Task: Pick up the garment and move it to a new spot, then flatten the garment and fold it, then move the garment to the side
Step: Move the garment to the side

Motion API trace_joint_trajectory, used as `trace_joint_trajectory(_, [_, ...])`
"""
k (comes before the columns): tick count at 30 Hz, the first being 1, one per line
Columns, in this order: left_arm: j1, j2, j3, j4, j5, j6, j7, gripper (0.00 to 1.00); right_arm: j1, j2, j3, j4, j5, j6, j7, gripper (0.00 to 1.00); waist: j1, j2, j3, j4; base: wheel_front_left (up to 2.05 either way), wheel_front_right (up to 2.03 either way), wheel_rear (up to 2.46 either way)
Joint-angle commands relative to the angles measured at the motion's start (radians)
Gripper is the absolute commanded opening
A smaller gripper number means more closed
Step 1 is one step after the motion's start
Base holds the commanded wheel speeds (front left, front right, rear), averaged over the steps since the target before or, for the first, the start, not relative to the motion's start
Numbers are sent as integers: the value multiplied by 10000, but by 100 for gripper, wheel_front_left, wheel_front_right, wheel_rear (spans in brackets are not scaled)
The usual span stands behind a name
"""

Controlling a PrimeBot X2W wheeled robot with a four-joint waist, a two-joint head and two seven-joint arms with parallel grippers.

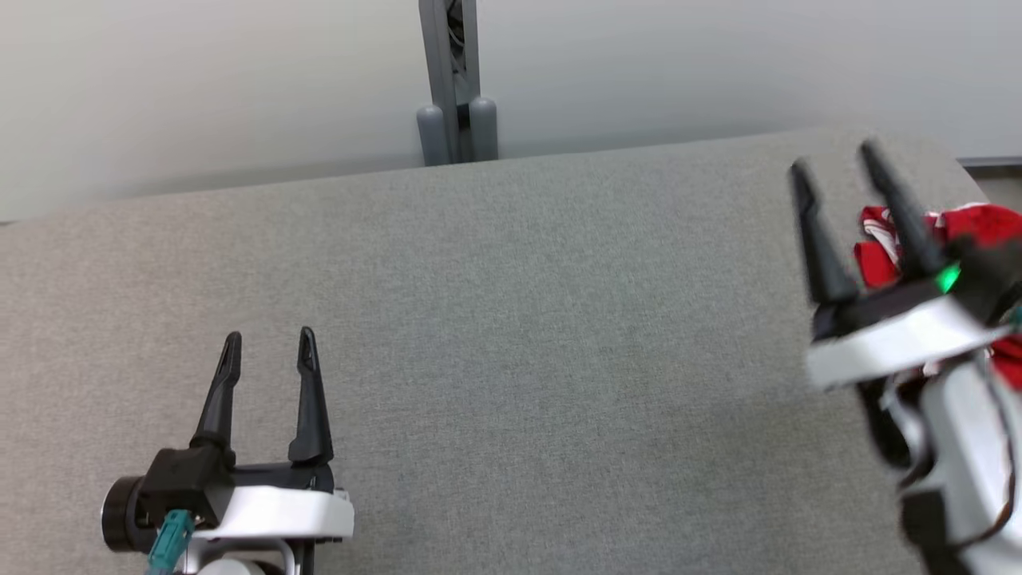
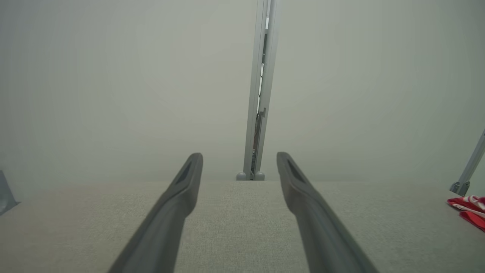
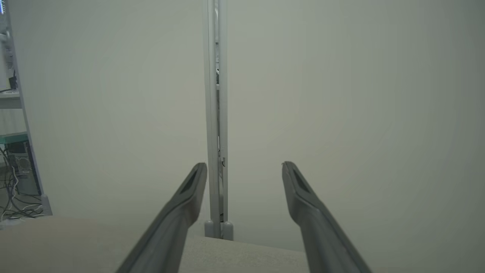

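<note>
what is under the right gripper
A red and white garment lies crumpled on the grey table beneath the open right gripper. The gripper and its forearm cover much of it, so its full shape cannot be seen.

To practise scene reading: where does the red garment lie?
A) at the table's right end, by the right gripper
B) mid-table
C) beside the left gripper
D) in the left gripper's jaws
A: the head view shows the red garment at the right of the table, partly hidden by the right gripper.
</note>
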Motion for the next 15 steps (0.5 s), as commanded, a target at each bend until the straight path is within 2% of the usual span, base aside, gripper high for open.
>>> trace_joint_trajectory(1, [126,42,51,-65,-7,34,-2,100,353,194,-133,-233,-166,3,-38,100,0,-1,-152,86,0,0,0])
trace_joint_trajectory(2, [306,38,90,-107,-12,26,0,100,1167,727,-284,-736,-649,3,-39,100,0,-1,-263,144,0,0,0])
trace_joint_trajectory(6, [583,41,106,-130,56,60,-2,100,2418,1506,-499,-1264,-1285,2,-40,100,0,-1,-436,252,0,0,0])
trace_joint_trajectory(9, [794,39,42,-84,122,102,0,100,3099,1834,-456,-1427,-1646,3,-41,100,0,-1,-544,328,0,0,0])
trace_joint_trajectory(15, [1007,39,-111,-66,153,316,-2,100,3871,1996,29,-1354,-2511,2,-42,100,0,-1,-619,464,0,0,0])
